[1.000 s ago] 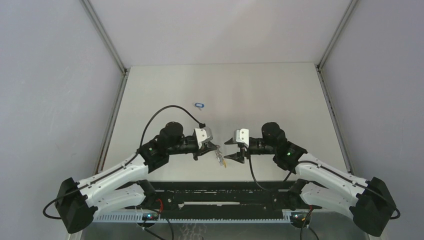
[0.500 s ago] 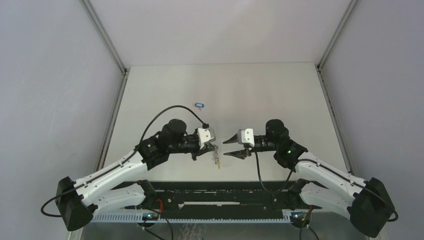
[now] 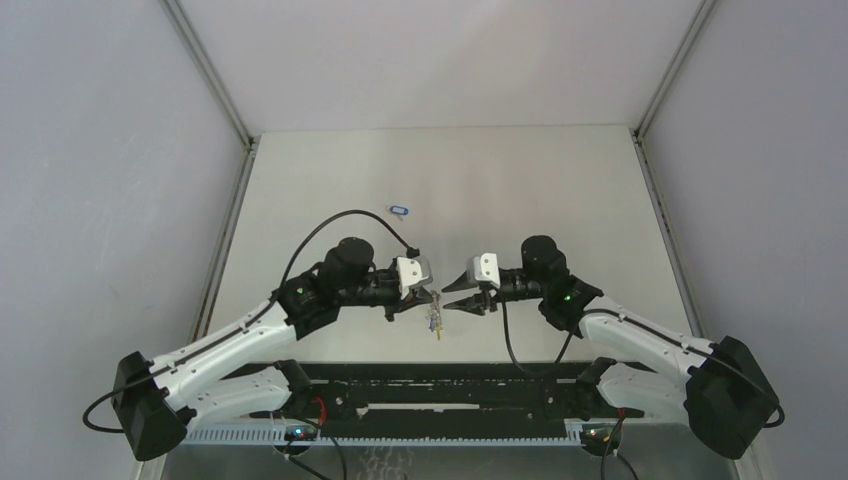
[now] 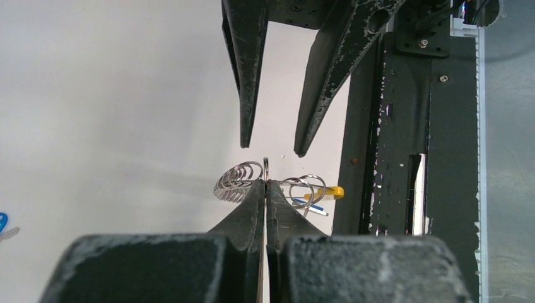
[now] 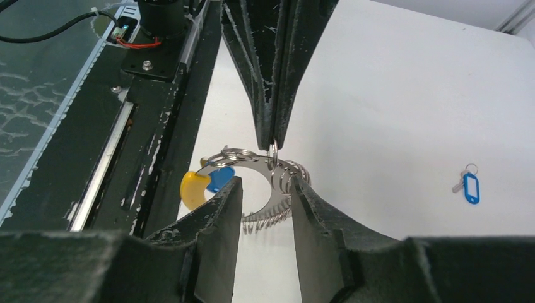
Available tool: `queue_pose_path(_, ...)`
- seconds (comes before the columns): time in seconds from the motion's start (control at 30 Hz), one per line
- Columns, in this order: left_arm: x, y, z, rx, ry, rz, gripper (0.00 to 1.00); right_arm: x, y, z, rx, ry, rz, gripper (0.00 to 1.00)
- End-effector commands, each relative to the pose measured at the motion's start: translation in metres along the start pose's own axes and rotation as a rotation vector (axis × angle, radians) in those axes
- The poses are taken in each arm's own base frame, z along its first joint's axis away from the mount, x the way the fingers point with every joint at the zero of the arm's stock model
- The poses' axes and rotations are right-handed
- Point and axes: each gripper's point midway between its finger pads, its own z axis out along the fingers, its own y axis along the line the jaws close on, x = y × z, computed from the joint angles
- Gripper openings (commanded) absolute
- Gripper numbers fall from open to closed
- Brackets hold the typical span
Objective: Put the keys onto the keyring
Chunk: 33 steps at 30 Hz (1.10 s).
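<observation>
Just beyond the black rail [image 3: 430,385], grips the keyring [image 3: 435,320] in the left gripper [image 3: 432,297], fingers pressed together on the thin silvery edge, coils dangling above the table [image 3: 560,180]. Shows a yellow section [image 5: 191,188] with a blue piece [image 5: 221,178] touching it on the rail side. Faces that with the right gripper [image 3: 449,299], fingers spread, tips flanking the ring, contact unclear. Farther out, has one key [image 3: 399,210] lying flat on the table, well apart from both grippers
</observation>
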Motion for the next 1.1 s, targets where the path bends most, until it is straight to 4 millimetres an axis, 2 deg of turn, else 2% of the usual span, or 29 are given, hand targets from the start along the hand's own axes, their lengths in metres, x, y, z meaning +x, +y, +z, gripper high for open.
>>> queue_pose_path(0.0,-0.023,0.0,0.001,0.018,-0.072,0.051,0.0,-0.028,-0.018,0.002,0.047,-0.065,-0.06,0.34)
queue_pose_path(0.33,-0.024,0.0,-0.001,0.017,-0.051,0.038,0.0,-0.027,-0.009,0.007,-0.009,-0.067,-0.069,0.33)
queue_pose_path(1.07,-0.027,-0.003,-0.006,0.027,-0.003,0.009,0.0,-0.018,-0.003,0.023,-0.056,0.003,-0.076,0.28)
